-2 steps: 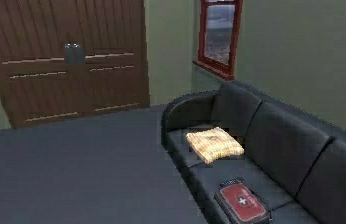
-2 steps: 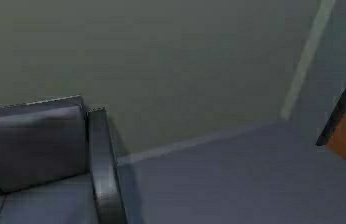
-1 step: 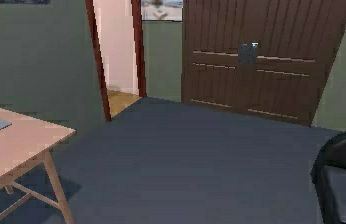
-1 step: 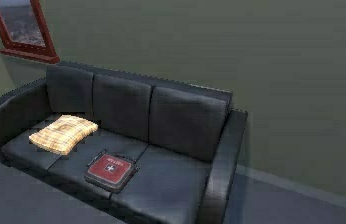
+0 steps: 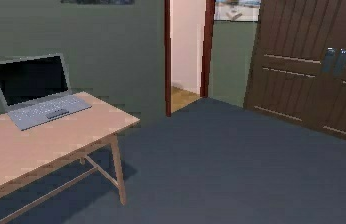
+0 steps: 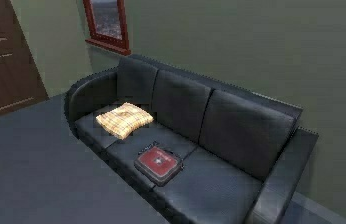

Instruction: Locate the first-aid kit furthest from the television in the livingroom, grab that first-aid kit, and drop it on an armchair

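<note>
A small dark case with a red square face (image 6: 158,161), which fits a first-aid kit, lies on the middle seat cushion of a black leather sofa (image 6: 231,120) in the arm side view. It sits near the cushion's front edge. A tan folded cloth or cushion (image 6: 124,119) lies on the seat to its left.
A wooden desk (image 5: 41,140) with a laptop (image 5: 36,92) on it stands at the forward view's left. Ahead, a doorway (image 5: 188,55) with a red frame leads out. A dark brown double door (image 5: 311,65) is on the right. Dark blue floor (image 5: 221,160) lies between. A red-framed window is above the sofa.
</note>
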Available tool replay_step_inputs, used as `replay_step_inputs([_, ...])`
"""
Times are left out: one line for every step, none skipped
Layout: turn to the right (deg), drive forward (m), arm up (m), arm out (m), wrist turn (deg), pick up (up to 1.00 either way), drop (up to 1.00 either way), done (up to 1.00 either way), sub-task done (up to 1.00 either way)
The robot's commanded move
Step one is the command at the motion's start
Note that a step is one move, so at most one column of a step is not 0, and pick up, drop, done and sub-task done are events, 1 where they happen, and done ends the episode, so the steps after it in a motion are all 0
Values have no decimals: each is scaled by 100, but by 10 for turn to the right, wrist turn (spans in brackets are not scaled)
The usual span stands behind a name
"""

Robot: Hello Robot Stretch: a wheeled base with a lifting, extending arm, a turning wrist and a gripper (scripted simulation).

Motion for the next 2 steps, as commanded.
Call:
replay_step_inputs([0,0,48,0,0,0,0,0,0])
replay_step_inputs([0,0,0,50,0,0,0,0,0])
